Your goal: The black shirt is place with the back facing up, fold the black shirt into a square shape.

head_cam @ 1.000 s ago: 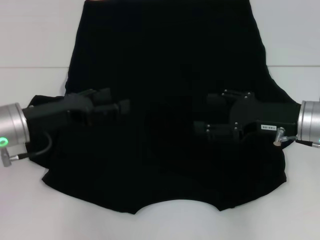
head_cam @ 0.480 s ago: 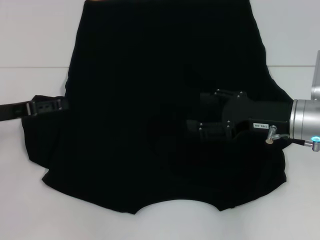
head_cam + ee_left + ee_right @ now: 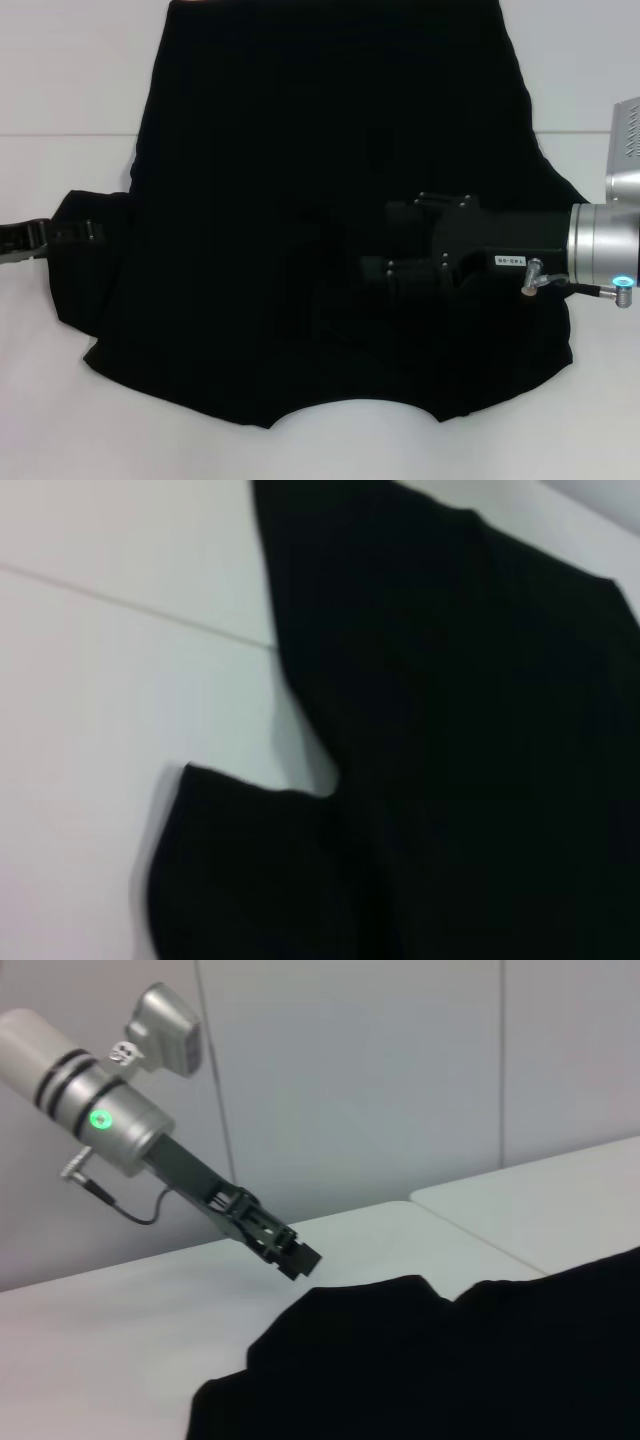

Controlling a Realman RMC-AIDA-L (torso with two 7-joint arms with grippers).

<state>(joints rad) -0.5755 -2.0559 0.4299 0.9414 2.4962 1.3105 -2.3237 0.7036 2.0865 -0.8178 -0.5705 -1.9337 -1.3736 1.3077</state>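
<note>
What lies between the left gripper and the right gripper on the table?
Only the black shirt spreads between them in the head view: the left gripper is at its left sleeve, the right gripper over its middle.

Apart from the job, I see a white table (image 3: 60, 80) spreading out past the right gripper (image 3: 385, 242) on every side. A thin seam (image 3: 60, 135) crosses it, farther out than the left gripper (image 3: 60, 235). Behind that gripper stands a grey panelled wall (image 3: 350, 1080) — two vertical joints (image 3: 501, 1060) showing.
</note>
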